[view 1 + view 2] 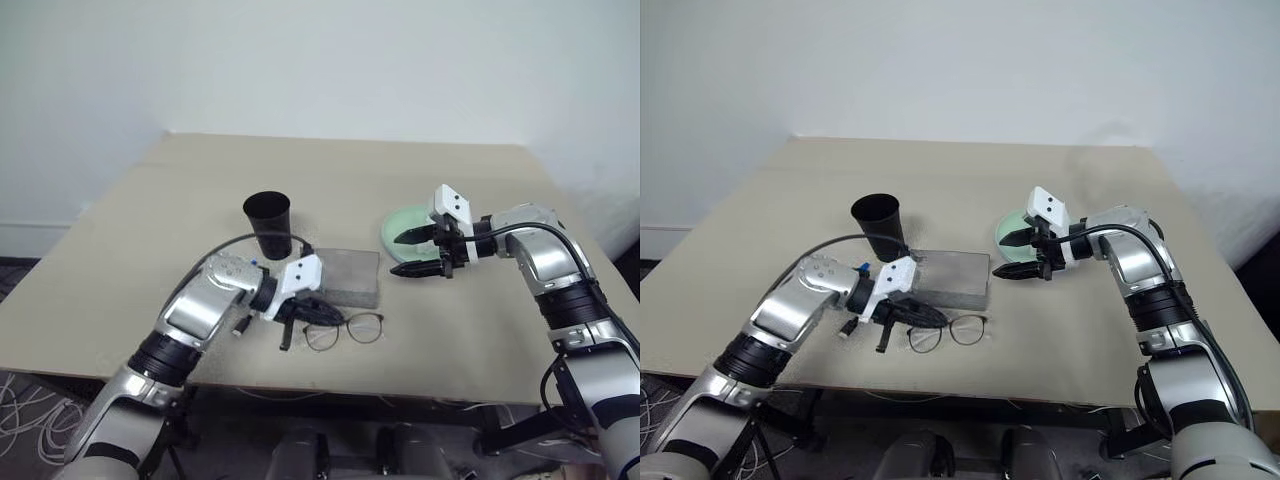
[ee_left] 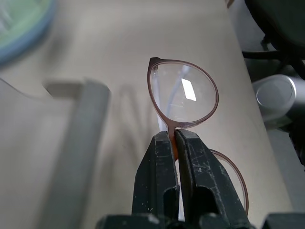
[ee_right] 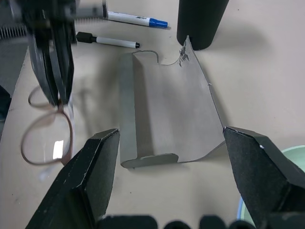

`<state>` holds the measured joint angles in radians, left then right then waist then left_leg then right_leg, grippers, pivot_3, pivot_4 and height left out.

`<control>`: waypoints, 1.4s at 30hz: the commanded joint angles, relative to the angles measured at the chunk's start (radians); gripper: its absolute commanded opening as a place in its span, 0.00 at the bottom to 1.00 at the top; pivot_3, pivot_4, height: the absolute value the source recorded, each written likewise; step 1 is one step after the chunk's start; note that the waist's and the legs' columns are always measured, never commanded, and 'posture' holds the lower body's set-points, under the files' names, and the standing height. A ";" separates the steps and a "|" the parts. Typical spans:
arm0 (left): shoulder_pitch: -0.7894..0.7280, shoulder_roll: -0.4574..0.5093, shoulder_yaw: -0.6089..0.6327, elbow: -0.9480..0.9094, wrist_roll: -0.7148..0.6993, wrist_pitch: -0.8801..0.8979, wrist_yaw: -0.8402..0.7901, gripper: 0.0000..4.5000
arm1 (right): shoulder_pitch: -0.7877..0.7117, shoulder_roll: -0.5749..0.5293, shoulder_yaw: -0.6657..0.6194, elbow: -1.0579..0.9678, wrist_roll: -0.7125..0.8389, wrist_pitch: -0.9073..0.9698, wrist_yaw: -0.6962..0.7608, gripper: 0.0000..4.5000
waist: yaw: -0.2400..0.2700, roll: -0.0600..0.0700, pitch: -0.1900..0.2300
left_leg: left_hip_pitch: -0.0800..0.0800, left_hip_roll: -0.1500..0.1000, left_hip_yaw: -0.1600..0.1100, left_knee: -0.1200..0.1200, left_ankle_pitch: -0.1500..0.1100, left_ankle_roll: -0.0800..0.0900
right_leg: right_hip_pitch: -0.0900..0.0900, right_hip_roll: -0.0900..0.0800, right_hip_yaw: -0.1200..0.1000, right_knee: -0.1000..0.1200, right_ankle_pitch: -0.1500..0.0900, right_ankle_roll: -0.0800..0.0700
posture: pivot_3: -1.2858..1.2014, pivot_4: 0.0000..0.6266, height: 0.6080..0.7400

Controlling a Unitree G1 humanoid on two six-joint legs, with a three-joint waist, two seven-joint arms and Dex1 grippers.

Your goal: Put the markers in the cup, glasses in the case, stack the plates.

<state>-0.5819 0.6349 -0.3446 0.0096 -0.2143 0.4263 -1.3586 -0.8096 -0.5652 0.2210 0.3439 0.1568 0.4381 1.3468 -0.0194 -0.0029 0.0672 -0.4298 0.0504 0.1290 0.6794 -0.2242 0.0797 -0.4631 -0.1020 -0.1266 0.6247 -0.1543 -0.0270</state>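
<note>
Your left gripper (image 2: 176,143) was clenched on the bridge of the wire-framed glasses (image 1: 343,330), holding them at the table's (image 1: 120,250) near edge, just in front of the grey case (image 1: 350,275). The case lay with its lid open beside the black cup (image 1: 268,225). Your right gripper (image 1: 412,253) hung with its jaws spread wide and nothing between them, over the edge of the stacked mint green and light blue plates (image 1: 400,222). Both markers, the blue-capped marker (image 3: 136,19) and the black-capped marker (image 3: 107,41), lay on the table beside the cup.
</note>
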 commanded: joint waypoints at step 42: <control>-0.262 -0.148 0.021 0.607 0.354 -0.727 0.336 0.00 | -0.026 0.017 -0.014 -0.025 0.028 -0.003 -0.006 0.84 | 0.000 0.000 0.000 | -0.001 0.000 0.000 0.004 -0.002 0.003 | 0.001 0.000 0.000 0.001 0.001 0.002 | 0.52 0.00 0.90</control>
<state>-0.8177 0.4923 -0.3425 0.6180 0.1488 -0.2759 -1.0326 -0.8137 -0.5449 0.2236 0.3549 0.1668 0.4366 1.3443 -0.0194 -0.0030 0.0672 -0.4306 0.0503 0.1292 0.6830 -0.2261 0.0830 -0.4624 -0.1024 -0.1271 0.6254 -0.1530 -0.0251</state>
